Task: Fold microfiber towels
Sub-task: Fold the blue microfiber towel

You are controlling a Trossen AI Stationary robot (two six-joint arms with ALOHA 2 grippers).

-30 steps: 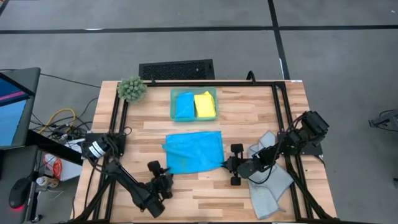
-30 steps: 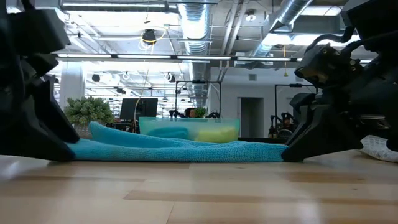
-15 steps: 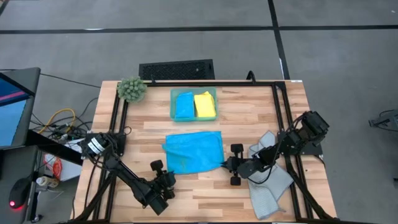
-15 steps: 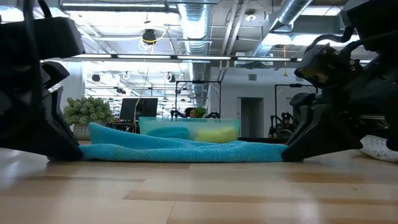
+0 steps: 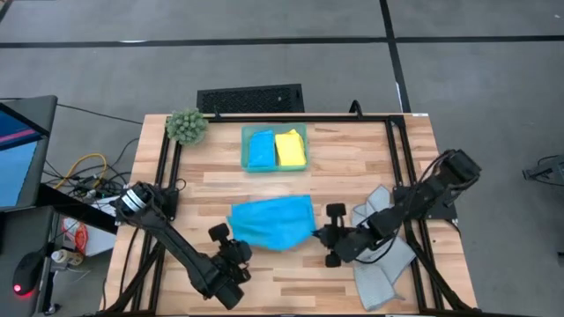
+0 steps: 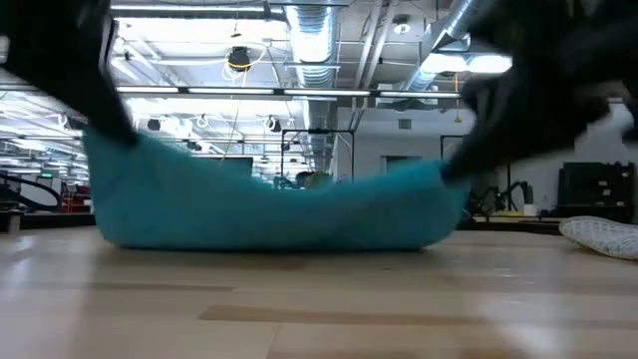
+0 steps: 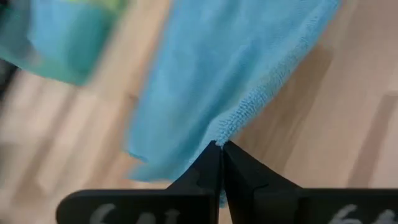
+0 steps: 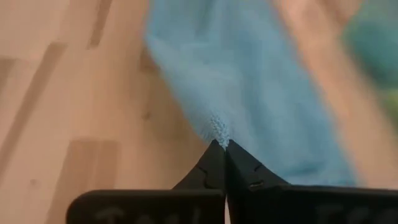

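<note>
1. Blue towel (image 5: 270, 222) sits at the table's centre, bunched into a rumpled, sagging sheet with its near edge raised; in the low view (image 6: 274, 209) it hangs like a hammock between two lifted corners, its belly on the wooden table (image 5: 352, 158).
2. Left gripper (image 5: 231, 253) is at the towel's 7 o'clock corner; the left wrist view shows its fingertips pinched together on the hemmed corner (image 7: 219, 134).
3. Right gripper (image 5: 328, 238) is at the towel's 4 o'clock corner, its tips likewise clamped on a tuft of cloth (image 8: 217, 129).
4. Teal tray (image 5: 247, 163) at the table's 12 o'clock holds a folded blue towel (image 5: 261, 149) and a yellow towel (image 5: 290, 148) side by side.
5. Grey towels (image 5: 388, 260), apparently two overlapping, lie crumpled at 4 o'clock under the right arm.
</note>
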